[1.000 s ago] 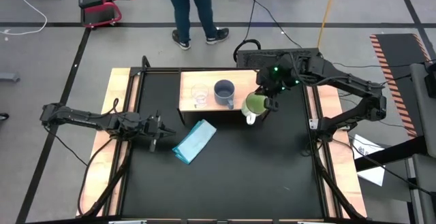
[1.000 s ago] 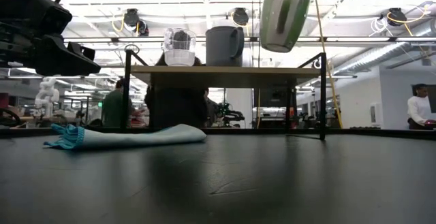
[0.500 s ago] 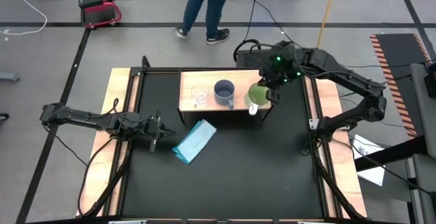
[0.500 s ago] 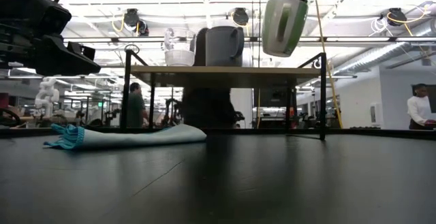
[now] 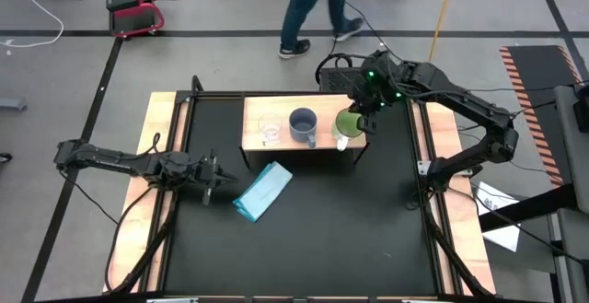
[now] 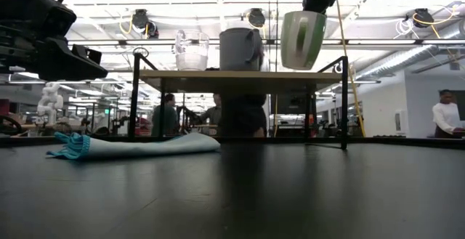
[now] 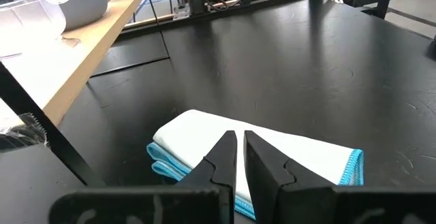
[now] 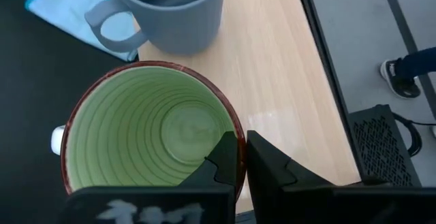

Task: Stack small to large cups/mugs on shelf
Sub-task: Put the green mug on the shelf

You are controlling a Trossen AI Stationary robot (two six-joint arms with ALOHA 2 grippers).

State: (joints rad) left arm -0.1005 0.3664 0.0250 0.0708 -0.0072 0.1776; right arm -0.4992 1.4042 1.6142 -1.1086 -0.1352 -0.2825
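Since the shelf (image 5: pixel 287 143) orders cups by size, right gripper (image 8: pixel 238 157) grips the green mug (image 6: pixel 303 39) by its rim, apparently just above the shelf, beside the grey mug (image 5: pixel 303 124); left gripper (image 7: pixel 239 154) idles clenched, empty.

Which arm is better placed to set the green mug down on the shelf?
Right. The right gripper already pinches the green mug's rim, holding it above the shelf's right end beside the grey mug. The left gripper waits low by the cloth, jaws nearly shut and empty.
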